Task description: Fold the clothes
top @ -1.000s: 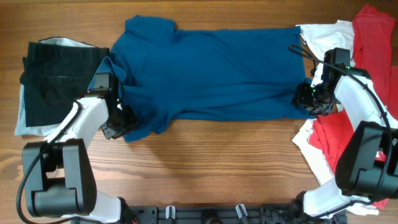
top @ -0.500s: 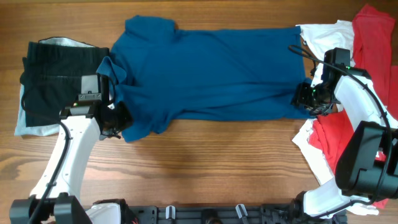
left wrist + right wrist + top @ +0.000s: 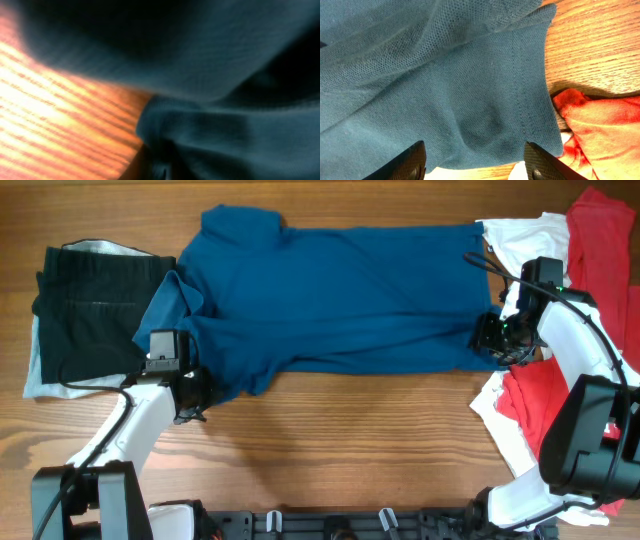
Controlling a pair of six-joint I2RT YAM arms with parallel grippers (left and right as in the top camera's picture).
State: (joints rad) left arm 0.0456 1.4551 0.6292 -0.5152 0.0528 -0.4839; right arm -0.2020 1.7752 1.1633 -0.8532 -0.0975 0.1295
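Teal T-shirt [image 3: 340, 300] spread flat on worktop [image 3: 350, 440], left claw [image 3: 192, 388] at its lower-left corner, grip not discernible, left wrist view blurred, right claw [image 3: 475, 162] apart over its hem, tips in view at bottom of frame, red tee [image 3: 600, 240] partly out of frame.

Overhead, we look straight down on the whole table [image 3: 330, 430]. Both our wrist cameras sit close over the teal-blue shirt [image 3: 340, 290], the left blurred at one end, the right at its hem.

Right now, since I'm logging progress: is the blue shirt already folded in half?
No, the blue shirt lies spread open at full length across the table in the overhead view.
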